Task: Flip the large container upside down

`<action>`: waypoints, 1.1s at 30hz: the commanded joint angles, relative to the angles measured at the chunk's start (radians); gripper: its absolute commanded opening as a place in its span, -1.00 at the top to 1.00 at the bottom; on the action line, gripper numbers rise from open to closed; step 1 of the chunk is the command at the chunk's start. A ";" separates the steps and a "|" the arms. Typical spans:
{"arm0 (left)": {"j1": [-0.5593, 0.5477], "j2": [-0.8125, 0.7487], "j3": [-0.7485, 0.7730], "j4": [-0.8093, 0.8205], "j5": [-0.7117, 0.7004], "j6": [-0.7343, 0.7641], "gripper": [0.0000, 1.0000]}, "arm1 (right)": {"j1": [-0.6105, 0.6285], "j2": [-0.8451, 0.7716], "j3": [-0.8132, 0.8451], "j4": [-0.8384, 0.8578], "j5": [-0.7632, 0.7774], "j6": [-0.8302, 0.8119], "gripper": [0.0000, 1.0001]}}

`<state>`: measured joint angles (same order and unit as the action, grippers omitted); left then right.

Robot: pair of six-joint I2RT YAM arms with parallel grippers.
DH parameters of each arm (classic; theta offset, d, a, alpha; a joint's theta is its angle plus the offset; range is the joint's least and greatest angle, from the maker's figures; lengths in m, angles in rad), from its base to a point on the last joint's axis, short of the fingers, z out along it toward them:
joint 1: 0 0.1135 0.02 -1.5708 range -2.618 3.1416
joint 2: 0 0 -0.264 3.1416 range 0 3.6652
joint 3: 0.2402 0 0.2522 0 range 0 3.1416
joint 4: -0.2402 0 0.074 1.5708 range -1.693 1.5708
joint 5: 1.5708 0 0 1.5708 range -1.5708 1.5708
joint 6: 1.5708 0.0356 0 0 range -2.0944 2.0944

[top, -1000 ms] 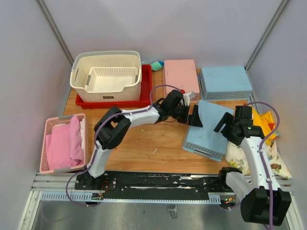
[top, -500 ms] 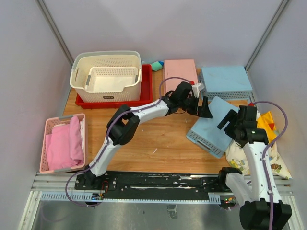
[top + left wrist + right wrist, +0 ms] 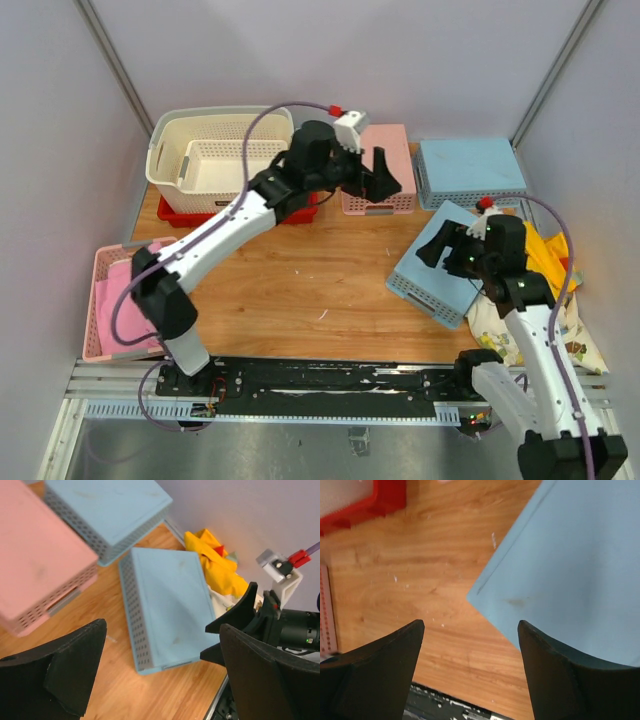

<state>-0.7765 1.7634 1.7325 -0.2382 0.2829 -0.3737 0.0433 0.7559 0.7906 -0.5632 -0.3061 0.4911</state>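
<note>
Far left, deep cream perforated large container [image 3: 200, 128], rounded corners, upright, flatter white basket [image 3: 235, 165] nested inside, left gripper [image 3: 378, 178] and right gripper [image 3: 440, 248] both spread apart.

Overhead from above the near edge, over the whole surface [image 3: 300, 285]. Both wrist views close, angled down, sharing the nearer blue basket [image 3: 425, 282].

On the table [image 3: 300, 280]: red tray [image 3: 172, 213] at back-left corner; upturned pink basket [image 3: 395, 140] and blue basket [image 3: 470, 165] along back edge; second blue basket [image 3: 422, 278] askew near right edge.
</note>
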 commanded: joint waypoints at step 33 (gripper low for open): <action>0.183 -0.573 -0.557 -0.127 -0.275 -0.080 -0.98 | 0.487 1.007 0.504 0.168 0.720 0.079 -0.54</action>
<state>-0.5968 1.2167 1.1767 -0.3767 0.0338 -0.4515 0.5655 1.7130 1.2381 -0.3943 0.3153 0.5655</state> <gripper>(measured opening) 0.993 0.768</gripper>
